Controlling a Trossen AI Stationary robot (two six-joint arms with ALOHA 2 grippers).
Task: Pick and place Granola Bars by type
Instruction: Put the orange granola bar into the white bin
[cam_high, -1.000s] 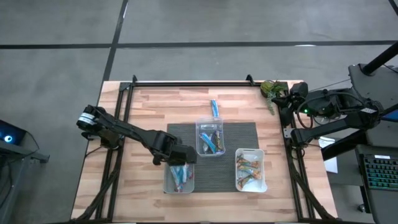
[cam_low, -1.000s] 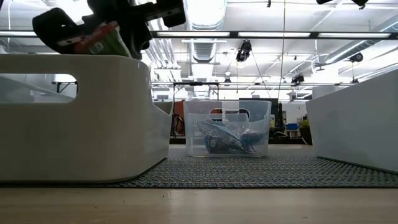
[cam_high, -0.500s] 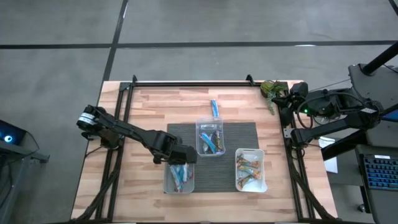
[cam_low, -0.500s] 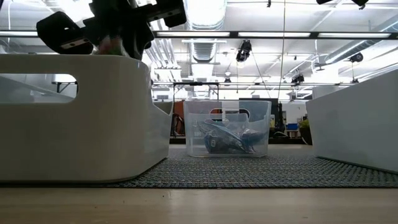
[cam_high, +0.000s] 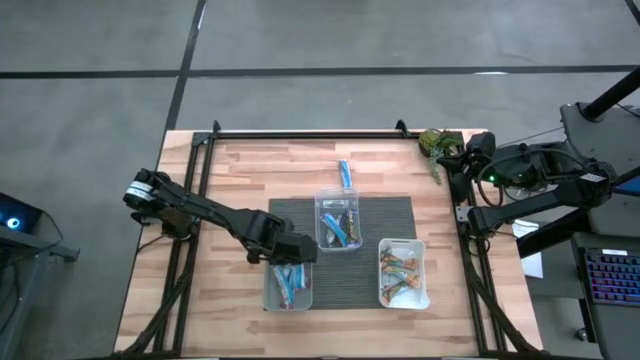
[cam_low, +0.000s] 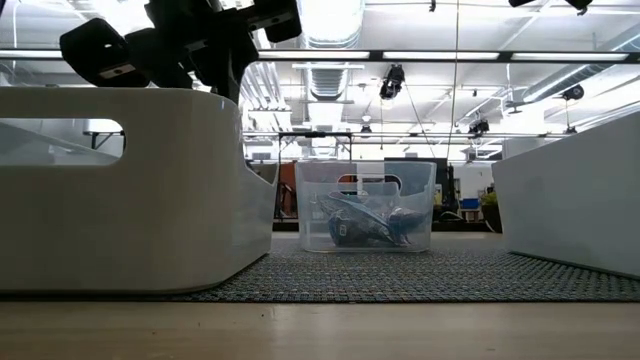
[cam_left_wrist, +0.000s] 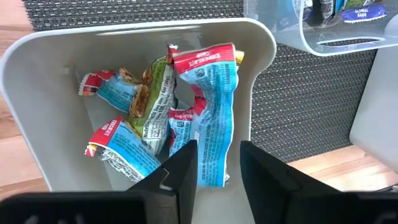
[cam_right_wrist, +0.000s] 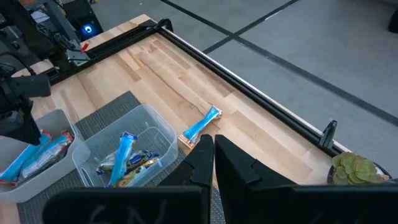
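Observation:
My left gripper (cam_left_wrist: 217, 155) hangs open over the white tub on the mat's near left (cam_high: 288, 287); nothing is between its fingers. Under it, blue-and-red wrapped granola bars (cam_left_wrist: 211, 99) and one greenish bar (cam_left_wrist: 155, 93) lie piled on the tub's floor. In the low view the gripper (cam_low: 215, 55) stands just above the tub's rim (cam_low: 120, 95). A clear tub (cam_high: 337, 222) in the middle holds mixed bars. One blue bar (cam_high: 345, 173) lies flat on the wood behind it. My right gripper (cam_right_wrist: 214, 146) waits shut at the table's far right corner.
A second white tub (cam_high: 403, 272) with orange and tan bars sits on the mat's near right. A green plant-like clump (cam_high: 435, 142) lies at the far right corner beside the right arm. A dark woven mat (cam_high: 390, 215) lies under the tubs. Bare wood lies to the far left.
My left gripper has let go of a bar in a green and red wrapper. A second ago the bar showed between its fingers above the left tub's rim. Now the fingers are bare and the bar has dropped into the tub. The arm has hardly moved.

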